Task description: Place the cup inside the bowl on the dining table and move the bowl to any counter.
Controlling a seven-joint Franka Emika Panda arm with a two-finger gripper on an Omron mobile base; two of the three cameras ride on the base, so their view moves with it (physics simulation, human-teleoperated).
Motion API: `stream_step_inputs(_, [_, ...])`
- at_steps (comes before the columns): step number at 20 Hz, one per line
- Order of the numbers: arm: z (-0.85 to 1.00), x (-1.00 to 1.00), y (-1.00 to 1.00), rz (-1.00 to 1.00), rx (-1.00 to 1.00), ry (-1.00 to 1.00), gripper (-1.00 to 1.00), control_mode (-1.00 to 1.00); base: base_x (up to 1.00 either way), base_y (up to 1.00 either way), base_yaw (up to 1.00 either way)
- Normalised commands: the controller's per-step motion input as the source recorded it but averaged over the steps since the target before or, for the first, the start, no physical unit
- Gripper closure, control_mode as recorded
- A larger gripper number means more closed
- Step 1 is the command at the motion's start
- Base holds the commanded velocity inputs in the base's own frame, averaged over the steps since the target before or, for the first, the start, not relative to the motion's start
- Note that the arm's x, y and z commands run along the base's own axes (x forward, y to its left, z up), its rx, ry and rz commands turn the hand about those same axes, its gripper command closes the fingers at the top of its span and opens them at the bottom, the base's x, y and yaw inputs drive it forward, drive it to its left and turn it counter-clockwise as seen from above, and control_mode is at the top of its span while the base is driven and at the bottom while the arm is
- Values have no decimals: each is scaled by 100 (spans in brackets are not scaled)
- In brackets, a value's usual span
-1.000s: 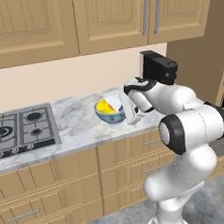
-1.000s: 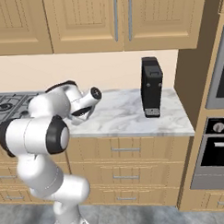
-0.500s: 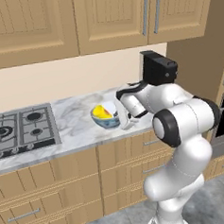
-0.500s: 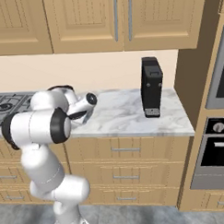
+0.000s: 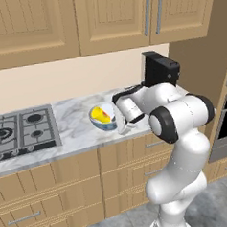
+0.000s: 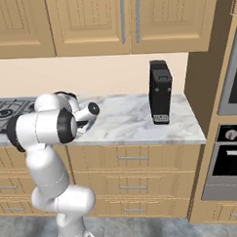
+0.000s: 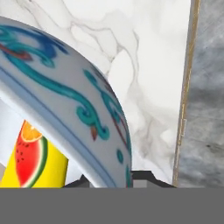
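So the bowl [image 5: 104, 118] with the yellow cup [image 5: 104, 114] inside is now pretty much down on the marble surface [image 5: 73, 128], between the gas hob [image 5: 21, 132] and the black coffee machine [image 5: 159, 70]. A second ago it sat a bit further right and looked higher; in the left base view it has since slid left and dropped lower, while the arm has folded in closer over the drawers.

The pincer [image 5: 120, 126] is at the bowl's right-hand rim, nearly closed. In the hand view the bowl's wall [image 7: 74, 100] with its blue-green swirls runs right down between the dark tips at the bottom edge, so I'd say it's clamped on the rim, one finger inside and one outside. The cup with its watermelon patch [image 7: 33, 162] shows just past the rim, lying on its side inside as far as I can tell.

What that means: the cup-in-bowl part looks done, and the bowl is on the wall-side surface rather than the island, so this reads like the tail end of the job. I can't tell for sure whether the base is fully touching the marble. If it is, what's left is letting go and backing away without tipping the bowl.
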Motion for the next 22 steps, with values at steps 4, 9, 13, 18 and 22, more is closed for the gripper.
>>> stream_step_inputs(4, [-5, 3, 7, -1, 0, 1, 100, -100, 0, 0, 0])
stream_step_inputs(9, [0, 0, 0, 0, 0, 0, 100, -100, 0, 0, 0])
stream_step_inputs(13, [0, 0, 0, 0, 0, 0, 100, -100, 0, 0, 0])
stream_step_inputs(18, [0, 0, 6, 0, 0, 0, -100, -100, 0, 0, 0])
stream_step_inputs(22, [0, 0, 0, 0, 0, 0, -100, -100, 0, 0, 0])
